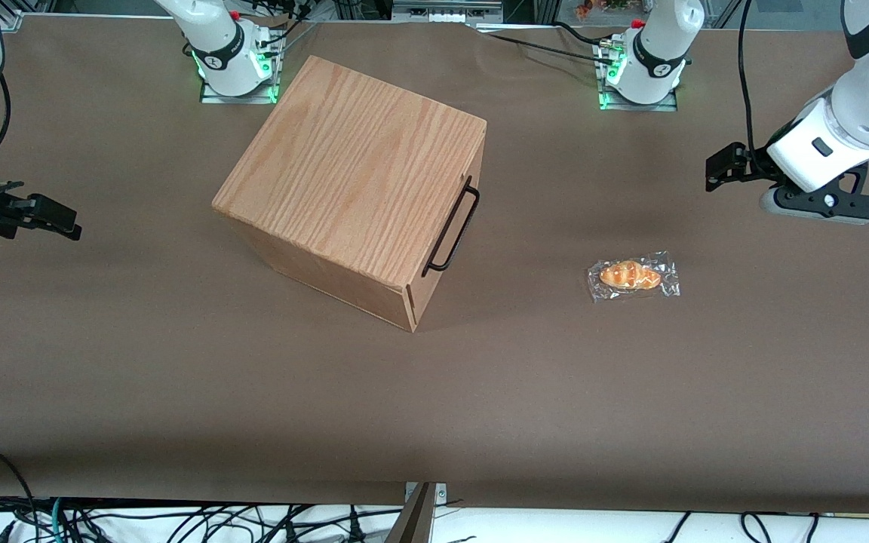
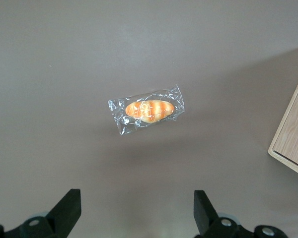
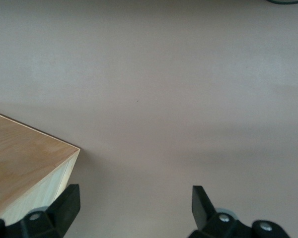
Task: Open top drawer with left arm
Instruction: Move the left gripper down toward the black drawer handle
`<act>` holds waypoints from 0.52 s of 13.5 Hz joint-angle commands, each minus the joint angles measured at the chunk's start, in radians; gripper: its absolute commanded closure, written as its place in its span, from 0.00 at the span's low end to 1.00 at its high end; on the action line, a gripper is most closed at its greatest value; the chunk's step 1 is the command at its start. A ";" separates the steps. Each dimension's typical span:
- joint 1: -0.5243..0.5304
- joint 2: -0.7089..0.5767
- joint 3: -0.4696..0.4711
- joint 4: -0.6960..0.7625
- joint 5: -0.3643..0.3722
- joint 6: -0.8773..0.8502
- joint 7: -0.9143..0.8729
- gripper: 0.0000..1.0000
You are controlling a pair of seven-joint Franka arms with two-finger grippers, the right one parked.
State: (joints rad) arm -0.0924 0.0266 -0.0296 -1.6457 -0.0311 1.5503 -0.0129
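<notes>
The wooden box [image 1: 351, 185] sits on the brown surface [image 1: 178, 377], and the top drawer [image 1: 446, 226] is shut flush, its thin black handle [image 1: 452, 226] running along the front that faces the working arm's end of the surface. The left arm [image 1: 857, 98] hangs above that end, well apart from the box. Its claw [image 2: 136, 213] is released, both fingers [image 2: 67, 208] spread wide and holding nothing. A wrapped bread roll [image 1: 633, 276] lies on the surface between the box and the claw

Oak-grain box [image 1: 359, 173], black handle [image 1: 451, 226]
</notes>
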 commanded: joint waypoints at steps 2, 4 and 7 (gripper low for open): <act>-0.029 0.042 -0.042 0.044 -0.049 -0.013 0.005 0.00; -0.046 0.085 -0.070 0.087 -0.123 -0.013 -0.004 0.00; -0.114 0.232 -0.096 0.206 -0.177 -0.003 -0.005 0.00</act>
State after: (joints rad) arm -0.1661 0.1343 -0.1197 -1.5632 -0.1724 1.5579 -0.0147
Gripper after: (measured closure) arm 0.000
